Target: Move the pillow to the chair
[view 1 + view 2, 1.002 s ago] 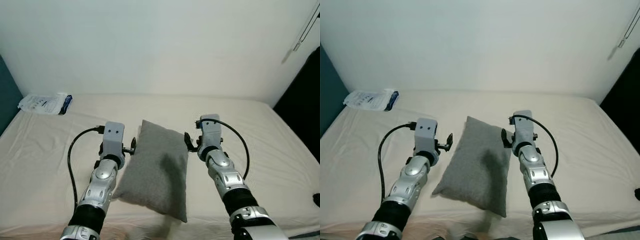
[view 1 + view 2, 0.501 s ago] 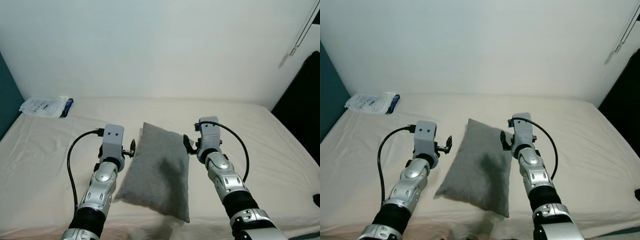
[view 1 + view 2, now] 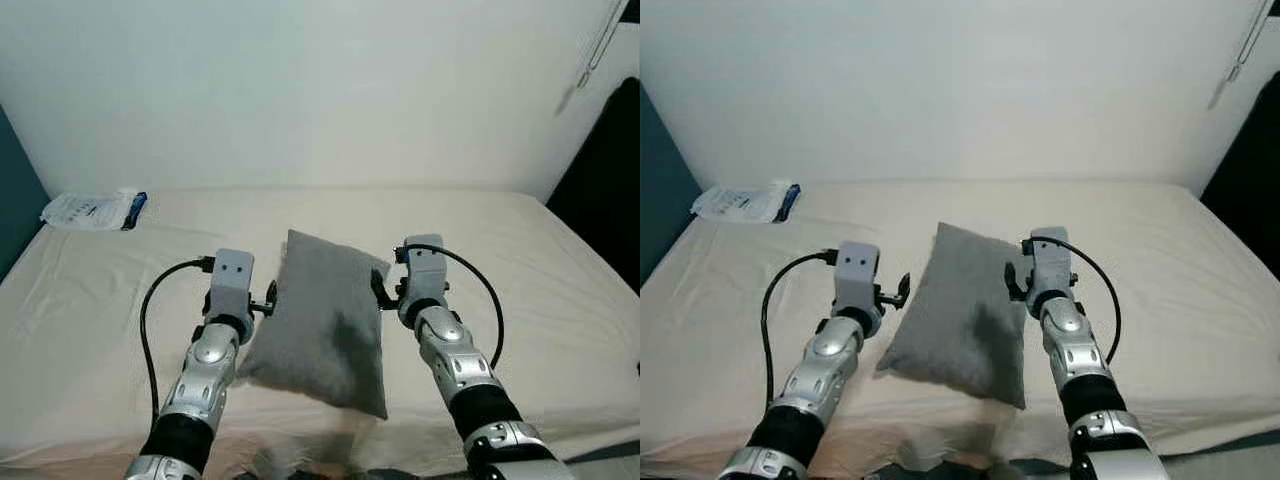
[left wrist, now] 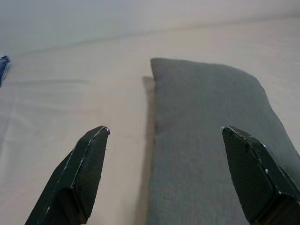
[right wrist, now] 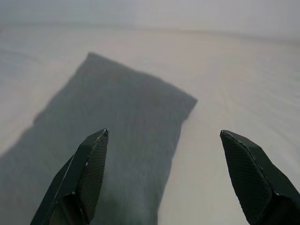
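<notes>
A grey pillow (image 3: pixel 325 315) lies lengthwise on the beige bed (image 3: pixel 520 250), its near end close to the bed's front edge. My left gripper (image 3: pixel 268 298) hovers above the pillow's left side and my right gripper (image 3: pixel 380 290) above its right side, so the pillow is flanked by both arms. In the left wrist view the left gripper (image 4: pixel 165 129) is open, with the pillow (image 4: pixel 206 140) spread across the space beyond its fingers. In the right wrist view the right gripper (image 5: pixel 164 132) is open too, over the pillow (image 5: pixel 117 122).
A white and blue packet (image 3: pixel 88 210) lies at the bed's back left corner. A white wall runs behind the bed. A dark panel (image 3: pixel 612 170) stands at the right and a teal surface (image 3: pixel 8 200) at the left.
Both arms have come down a little. The view has shifted slightly, and more of that front edge shows.
</notes>
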Available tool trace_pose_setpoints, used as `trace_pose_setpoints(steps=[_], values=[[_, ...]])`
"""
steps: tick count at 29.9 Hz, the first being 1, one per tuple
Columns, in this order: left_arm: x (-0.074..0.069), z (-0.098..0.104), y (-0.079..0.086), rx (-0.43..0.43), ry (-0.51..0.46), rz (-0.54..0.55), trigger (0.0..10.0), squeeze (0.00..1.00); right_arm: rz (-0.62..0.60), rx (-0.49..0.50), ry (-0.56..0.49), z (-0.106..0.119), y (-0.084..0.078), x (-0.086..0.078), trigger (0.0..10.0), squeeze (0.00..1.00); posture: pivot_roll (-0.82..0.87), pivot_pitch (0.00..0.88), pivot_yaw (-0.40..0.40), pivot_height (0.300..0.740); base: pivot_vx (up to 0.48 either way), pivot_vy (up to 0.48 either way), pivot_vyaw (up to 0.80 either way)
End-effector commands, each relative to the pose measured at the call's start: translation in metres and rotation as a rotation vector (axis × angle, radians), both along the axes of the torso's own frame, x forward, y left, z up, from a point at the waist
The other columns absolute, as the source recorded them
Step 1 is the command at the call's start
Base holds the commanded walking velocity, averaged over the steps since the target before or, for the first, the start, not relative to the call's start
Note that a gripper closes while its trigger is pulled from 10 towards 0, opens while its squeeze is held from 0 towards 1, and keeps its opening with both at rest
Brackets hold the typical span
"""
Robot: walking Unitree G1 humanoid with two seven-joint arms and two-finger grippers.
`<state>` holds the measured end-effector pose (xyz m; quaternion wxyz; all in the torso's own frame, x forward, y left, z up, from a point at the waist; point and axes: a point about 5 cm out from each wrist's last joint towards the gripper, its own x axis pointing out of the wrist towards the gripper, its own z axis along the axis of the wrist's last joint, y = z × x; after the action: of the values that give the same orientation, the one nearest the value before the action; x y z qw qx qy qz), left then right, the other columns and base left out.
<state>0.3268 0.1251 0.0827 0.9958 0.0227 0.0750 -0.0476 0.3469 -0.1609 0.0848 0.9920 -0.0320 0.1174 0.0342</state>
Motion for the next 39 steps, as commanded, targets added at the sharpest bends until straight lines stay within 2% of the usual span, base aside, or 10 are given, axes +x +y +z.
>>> trace_pose_setpoints(steps=[1, 7, 12, 21, 23, 27, 39], values=[[0.000, -0.004, -0.004, 0.005, 0.026, -0.019, 10.0, 0.00, -0.006, -0.022, 0.011, -0.001, -0.002, 0.000, 10.0, 0.00, -0.05, 0.000, -0.042, 0.630, 0.000, 0.000, 0.00], [-0.004, -0.009, 0.000, 0.013, 0.051, -0.032, 10.0, 0.00, -0.022, -0.016, -0.007, 0.003, -0.001, 0.003, 10.0, 0.00, -0.05, 0.000, -0.024, 0.630, 0.000, 0.000, 0.00], [-0.006, -0.010, 0.005, 0.021, 0.061, -0.036, 10.0, 0.00, -0.009, 0.032, -0.025, 0.003, 0.001, 0.001, 10.0, 0.00, -0.04, 0.000, -0.027, 0.621, 0.000, 0.000, 0.00], [-0.008, -0.011, 0.011, 0.023, 0.069, -0.022, 10.0, 0.00, -0.013, -0.003, -0.019, 0.002, -0.002, 0.000, 10.0, 0.00, -0.03, 0.000, -0.031, 0.611, 0.000, 0.000, 0.00], [-0.008, -0.012, 0.015, 0.027, 0.075, -0.019, 10.0, 0.00, -0.023, 0.036, -0.049, 0.006, -0.003, 0.002, 10.0, 0.00, -0.04, 0.000, -0.028, 0.601, 0.000, 0.000, 0.00], [-0.007, -0.012, 0.023, 0.034, 0.080, -0.012, 10.0, 0.00, -0.024, 0.030, -0.059, 0.009, -0.004, 0.003, 10.0, 0.00, -0.04, 0.000, -0.031, 0.596, 0.000, 0.000, 0.00], [-0.005, -0.007, 0.034, 0.048, 0.073, -0.001, 10.0, 0.00, -0.001, 0.026, -0.042, 0.005, -0.002, 0.001, 10.0, 0.00, -0.04, 0.000, -0.027, 0.591, 0.000, 0.000, 0.00]])
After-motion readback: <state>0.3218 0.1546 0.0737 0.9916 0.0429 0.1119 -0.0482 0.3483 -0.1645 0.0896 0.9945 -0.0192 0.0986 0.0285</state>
